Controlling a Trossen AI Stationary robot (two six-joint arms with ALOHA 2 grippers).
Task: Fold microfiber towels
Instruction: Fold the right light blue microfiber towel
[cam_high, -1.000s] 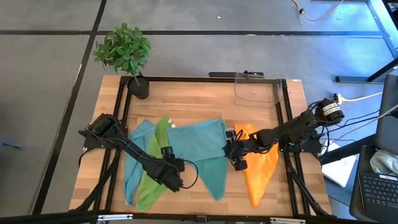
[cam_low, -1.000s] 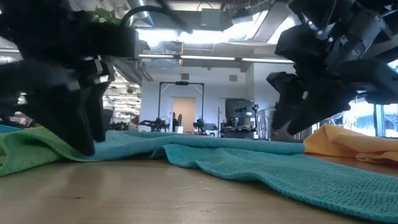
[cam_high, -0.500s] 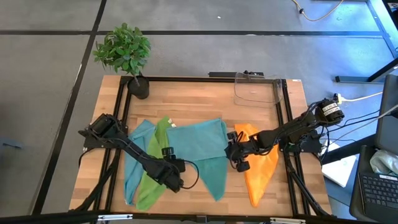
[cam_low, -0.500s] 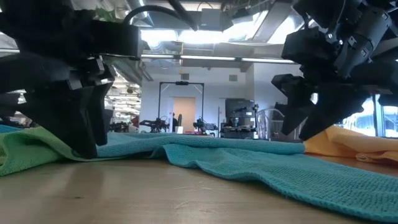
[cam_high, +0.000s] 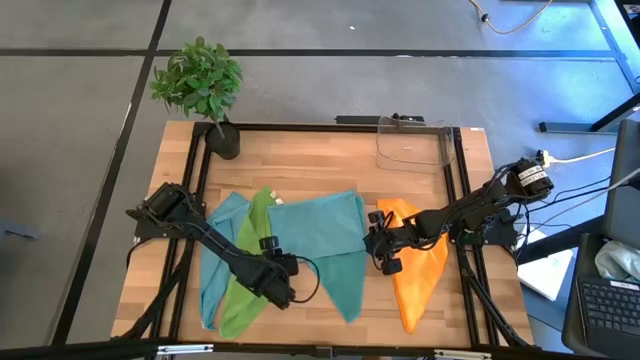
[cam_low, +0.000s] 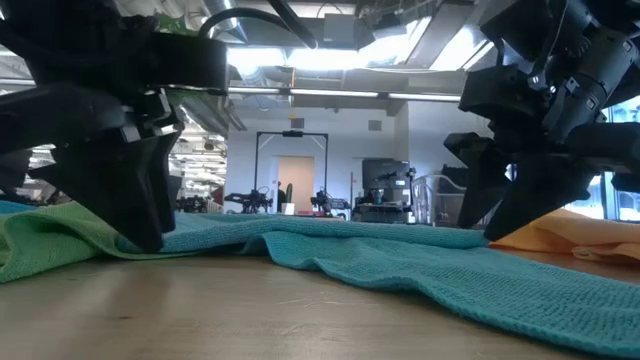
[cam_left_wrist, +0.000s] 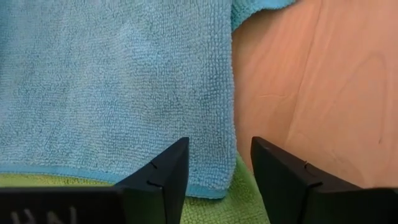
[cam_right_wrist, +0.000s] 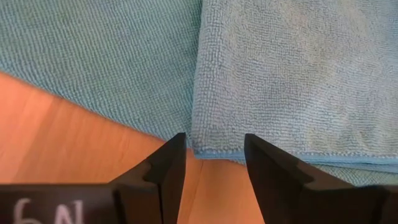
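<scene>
The teal towel (cam_high: 330, 250) lies spread across the middle of the wooden surface (cam_high: 300, 165), one corner trailing toward the near edge; a light blue towel (cam_high: 322, 222) lies on top of it, its hemmed corner showing in both wrist views; the lime green towel (cam_high: 245, 280) lies at the teal one's left edge, partly under the blue hem, and another light blue towel (cam_high: 218, 260) lies beyond the green; the orange towel (cam_high: 418, 265) lies crumpled on the right; the left pincer (cam_high: 285, 275) sits low at the blue-and-green overlap, fingers (cam_left_wrist: 158, 177) parted astride the hem, holding nothing; the right pincer (cam_high: 383, 250) sits low between teal and orange, fingers (cam_right_wrist: 168, 168) parted over the blue corner, holding nothing; a clear plastic bin (cam_high: 412, 142) and a potted plant (cam_high: 200, 85) stand at the far edge.
</scene>
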